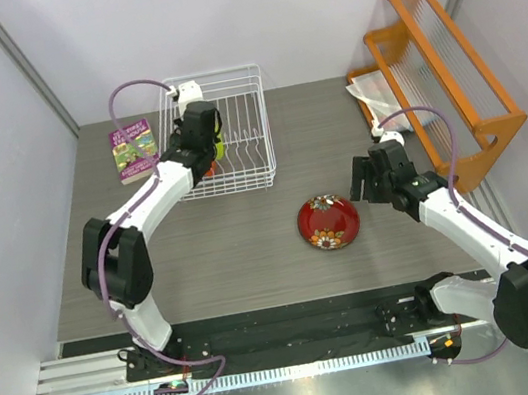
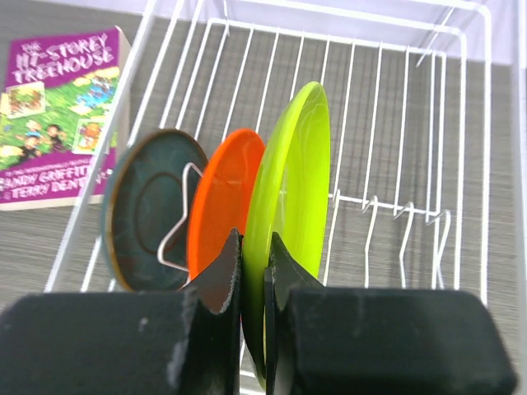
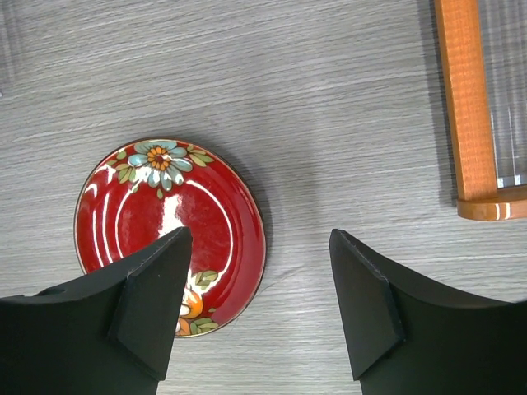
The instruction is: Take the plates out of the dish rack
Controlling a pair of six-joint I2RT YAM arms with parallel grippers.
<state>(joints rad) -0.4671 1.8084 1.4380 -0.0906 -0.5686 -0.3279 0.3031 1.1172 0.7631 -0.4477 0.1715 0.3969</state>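
left gripper point(image 2: 254, 247) is clamped on the rim of the round lime-green plate point(image 2: 292, 189), stood on edge inside the white wire dish rack point(image 1: 256, 158), for lifting | right gripper point(image 3: 259, 239) is held wide over the dark-red floral round plate point(image 3: 156, 214), unloaded flat to the right of the rack

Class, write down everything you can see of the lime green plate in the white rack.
The lime green plate is small, round, glossy and plain, seemingly glazed ceramic or plastic. It stands on edge in the white wire dish rack, last in a row of three standing plates, beside the orange plate. The left gripper is shut on its near rim, one finger on each face.
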